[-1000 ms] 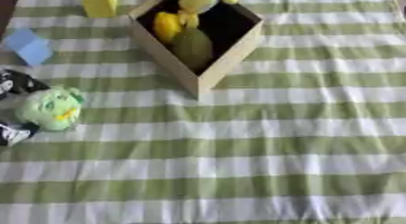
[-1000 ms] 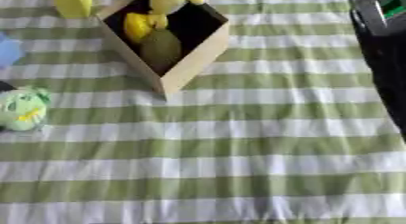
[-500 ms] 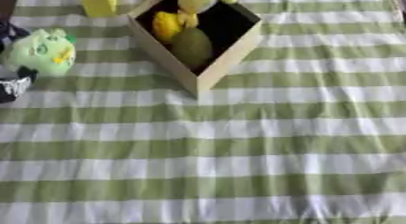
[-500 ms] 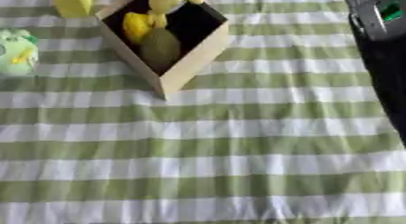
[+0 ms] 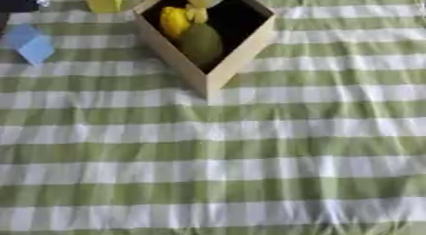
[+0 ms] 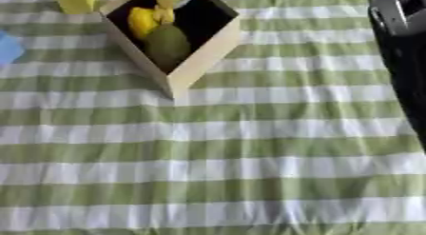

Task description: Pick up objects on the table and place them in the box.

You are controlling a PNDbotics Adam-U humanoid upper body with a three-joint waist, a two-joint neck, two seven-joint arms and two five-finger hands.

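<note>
Pale wooden box (image 5: 218,63) sits at the table's far side, turned cornerwise, one corner pointing toward the near edge; inside lie a green oval thing (image 5: 202,43) and yellow pieces (image 5: 176,21). Just left, a blue block (image 5: 30,44) rests on the green-striped cloth (image 5: 249,153). Right arm (image 6: 402,53) hangs dark at the right edge, fingers unseen; the left hand barely shows

Left hand: your left hand (image 5: 15,0) shows only as a dark shape cut off by the top-left corner of the left eye view, too little to read its pose.
Right arm: your right arm (image 6: 403,53) runs down the right edge of the right eye view, black with a grey patch near the top.
Right hand: you can't make it out apart from that dark mass.
</note>
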